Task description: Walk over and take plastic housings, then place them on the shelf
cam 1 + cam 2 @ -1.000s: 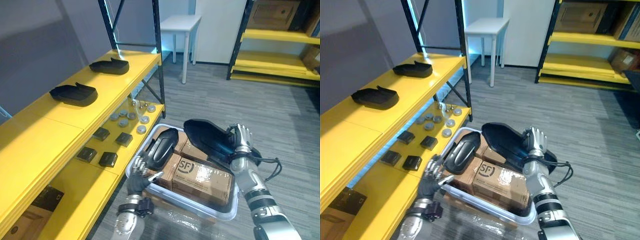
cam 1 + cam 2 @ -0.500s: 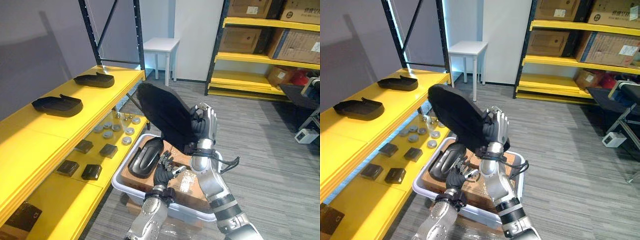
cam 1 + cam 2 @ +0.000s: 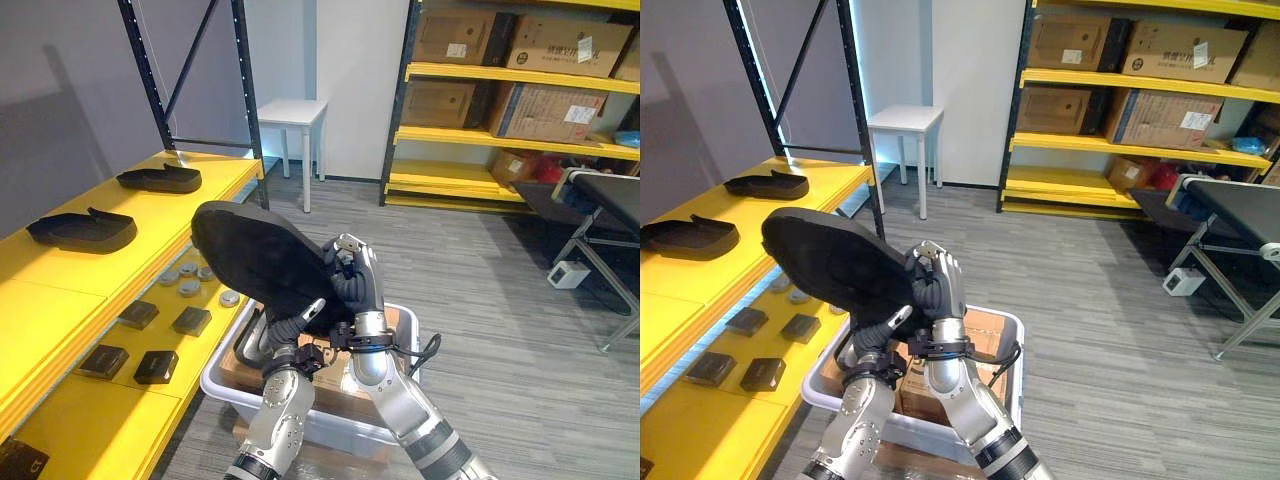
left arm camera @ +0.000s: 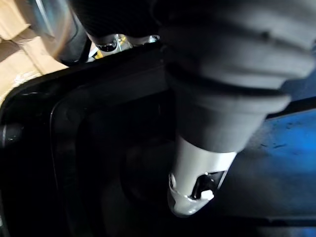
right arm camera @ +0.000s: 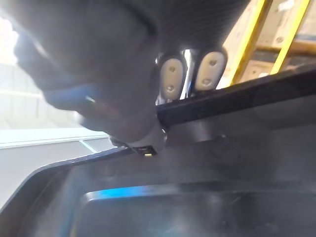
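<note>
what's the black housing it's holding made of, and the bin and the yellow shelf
The housing in the right hand: probably matte black moulded plastic, judging by its thin shell and formed rim. The bin: pale, glossy plastic with a rounded rim, most likely. The shelf: smooth yellow painted boards; whether metal or wood is unclear.

Large black oval plastic housing (image 3: 262,255), raised and tilted in the air just off the front of the yellow shelf (image 3: 40,300), gripped at its near end by the right hand (image 3: 352,280), nearer housing (image 3: 82,230) and farther housing (image 3: 160,179) lying flat, apart, on the shelf's top board
</note>
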Controlling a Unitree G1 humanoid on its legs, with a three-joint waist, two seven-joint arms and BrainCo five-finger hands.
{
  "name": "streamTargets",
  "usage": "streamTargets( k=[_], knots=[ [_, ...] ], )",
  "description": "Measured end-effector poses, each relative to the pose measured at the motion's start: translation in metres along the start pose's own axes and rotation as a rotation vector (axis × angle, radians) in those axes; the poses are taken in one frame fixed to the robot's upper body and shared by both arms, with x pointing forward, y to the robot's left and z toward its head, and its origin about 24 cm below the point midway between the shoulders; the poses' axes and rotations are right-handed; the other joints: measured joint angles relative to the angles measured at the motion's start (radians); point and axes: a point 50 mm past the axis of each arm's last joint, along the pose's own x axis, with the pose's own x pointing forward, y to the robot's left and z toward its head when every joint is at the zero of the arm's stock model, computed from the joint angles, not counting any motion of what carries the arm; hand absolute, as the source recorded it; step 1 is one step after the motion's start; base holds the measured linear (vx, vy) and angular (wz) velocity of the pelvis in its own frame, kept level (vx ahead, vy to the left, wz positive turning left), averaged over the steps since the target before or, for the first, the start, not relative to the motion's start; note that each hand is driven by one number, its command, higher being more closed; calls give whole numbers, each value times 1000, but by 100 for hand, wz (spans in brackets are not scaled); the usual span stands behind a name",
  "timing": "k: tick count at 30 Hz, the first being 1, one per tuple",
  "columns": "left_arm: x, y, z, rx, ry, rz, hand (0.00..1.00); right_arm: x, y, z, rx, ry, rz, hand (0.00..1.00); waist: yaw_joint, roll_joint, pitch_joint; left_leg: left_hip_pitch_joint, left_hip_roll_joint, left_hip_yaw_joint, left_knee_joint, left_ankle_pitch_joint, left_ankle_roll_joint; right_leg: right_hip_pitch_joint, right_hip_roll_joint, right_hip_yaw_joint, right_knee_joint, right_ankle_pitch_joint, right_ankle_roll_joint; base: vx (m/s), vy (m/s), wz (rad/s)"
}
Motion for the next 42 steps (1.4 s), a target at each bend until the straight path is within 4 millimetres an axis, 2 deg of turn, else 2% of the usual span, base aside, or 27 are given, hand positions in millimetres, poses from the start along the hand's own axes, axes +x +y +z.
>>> streamTargets(
  k=[1,8,16,20,22,24,25,26,27,29,30,34,35,36,38,39,40,41,42],
  knots=[
    [1,1,3,-2,-15,16,100,-1,1,1,14,2,3,100,-5,0,-3,0,2,0,0,-1,-1,-1,1,0,0,0,0,-11,-11,-12],
    [4,4,13,-15,-91,121,100,-8,4,1,67,-4,32,100,-8,-3,-6,5,12,20,0,-5,-9,-7,15,18,0,3,-5,7,0,-8],
    [5,7,20,-12,-156,153,100,-13,4,-2,102,14,38,100,-7,-12,-11,-1,13,11,1,-6,-9,-7,12,11,-1,3,-6,19,20,2],
    [6,8,25,54,-219,168,100,-17,2,-8,127,41,36,100,-3,-10,-10,-63,-4,-107,4,16,-12,-5,-1,-117,4,-3,-13,-24,-1,81],
    [3,11,28,129,-253,166,100,-22,2,-11,147,59,33,100,6,-7,-8,-105,-17,-227,-11,60,-21,10,-13,-251,5,-21,-20,-60,-58,160],
    [0,16,26,193,-265,176,100,-26,3,-17,164,86,38,100,16,2,-2,-121,-18,-248,-36,77,-15,41,-24,-344,4,-39,-20,-39,-36,186],
    [-2,18,27,235,-277,184,100,-28,3,-19,168,93,39,0,18,17,8,-143,9,-137,-40,81,5,76,-41,-451,3,-60,-7,-10,-15,234],
    [-4,19,29,248,-294,187,100,-28,4,-18,179,90,44,0,24,24,14,-161,27,-24,-35,84,29,93,-60,-507,-1,-75,2,3,2,233],
    [-7,21,32,255,-310,192,100,-28,5,-18,187,88,50,0,36,29,15,-177,42,98,-24,87,36,103,-79,-552,-1,-88,20,33,69,155],
    [-14,31,42,279,-357,210,100,-29,10,-17,195,76,86,0,78,42,11,-198,76,315,-7,87,37,116,-107,-604,-1,-94,43,86,176,114],
    [-16,35,45,290,-370,213,100,-30,12,-15,202,75,98,0,81,42,10,-203,75,344,-1,88,38,122,-115,-621,-1,-95,54,174,238,109],
    [-36,65,63,371,-421,249,100,-35,29,-9,305,109,210,0,108,30,0,-182,-24,320,-11,93,39,181,-198,-648,16,-116,87,198,193,80],
    [-40,73,69,407,-442,257,100,-37,35,-8,336,127,243,0,109,26,-3,-170,-56,302,-10,93,40,192,-244,-671,79,-130,104,400,212,74],
    [-42,78,69,432,-436,265,100,-39,38,-13,345,154,272,0,113,35,-6,-155,-69,269,-9,91,44,188,-291,-692,203,-139,118,407,225,72],
    [-42,81,69,460,-419,258,100,-42,37,-19,352,188,288,0,118,41,-7,-121,-71,237,-9,101,71,159,-356,-689,422,-138,112,302,210,76],
    [-40,83,71,497,-414,235,100,-43,36,-22,351,205,292,0,108,25,-2,-81,-83,184,-6,93,95,128,-420,-645,625,-94,49,255,205,94],
    [-39,85,72,510,-415,228,100,-42,35,-24,349,210,295,0,104,23,3,-64,-83,162,-6,88,103,104,-432,-593,700,-74,16,249,160,98],
    [-39,86,74,533,-418,226,100,-43,36,-25,346,220,302,0,99,19,4,-47,-79,135,-2,76,111,59,-418,-494,809,-119,34,190,6,88],
    [-37,87,76,548,-423,219,100,-43,35,-27,345,229,311,0,86,22,6,-30,-72,91,1,65,116,2,-369,-398,907,-207,27,170,-37,121]
  ],
)
